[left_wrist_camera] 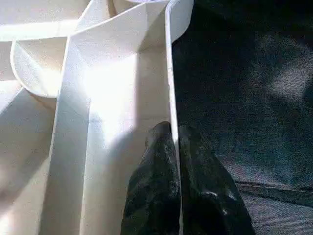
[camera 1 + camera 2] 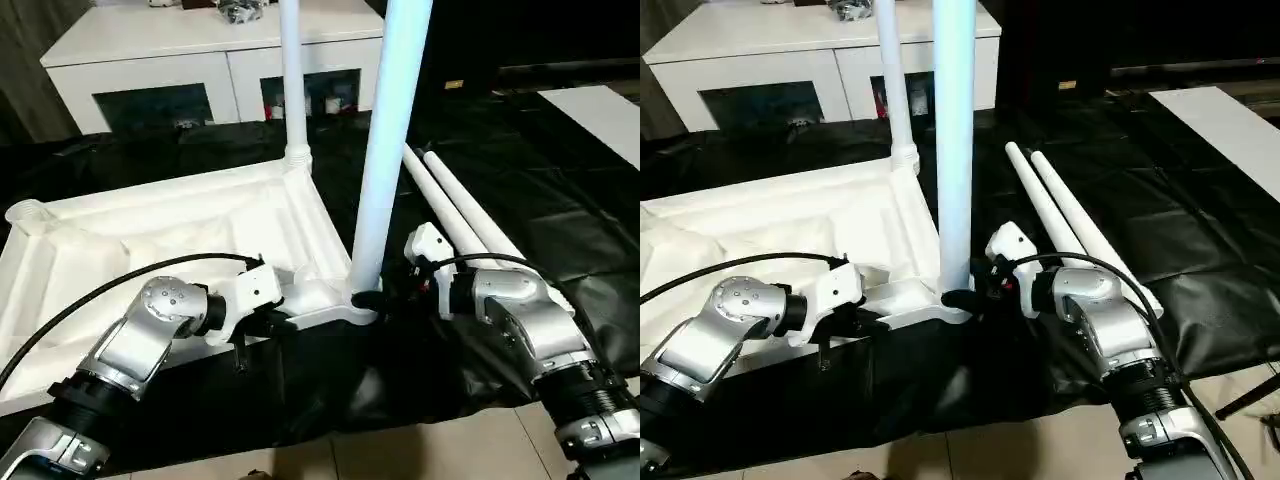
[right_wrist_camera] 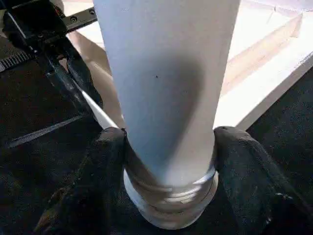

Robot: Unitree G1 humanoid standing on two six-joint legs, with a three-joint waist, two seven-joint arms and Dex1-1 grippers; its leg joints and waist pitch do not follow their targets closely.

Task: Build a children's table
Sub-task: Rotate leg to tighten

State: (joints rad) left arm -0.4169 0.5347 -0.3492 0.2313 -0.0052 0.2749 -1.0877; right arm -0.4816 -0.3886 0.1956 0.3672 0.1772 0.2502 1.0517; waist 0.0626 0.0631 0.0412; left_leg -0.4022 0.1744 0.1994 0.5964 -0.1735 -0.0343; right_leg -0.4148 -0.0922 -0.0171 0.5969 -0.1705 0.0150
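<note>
We keep tabletop (image 2: 200, 225) upside down on black-covered table (image 2: 560, 190), sockets up. Left gripper (image 1: 173, 142) pinches rim, steadying it. Right gripper (image 3: 168, 147) hugs base of near leg (image 2: 390, 140), fingers against both sides, likely to seat it in corner socket. Far leg (image 2: 292, 70) stands; two spare legs (image 2: 460, 205) lie alongside.

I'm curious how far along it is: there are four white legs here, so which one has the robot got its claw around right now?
The near upright leg, standing in the tabletop's near corner, with the right gripper around its base. The other upright leg stands farther back; two more lie loose.
</note>
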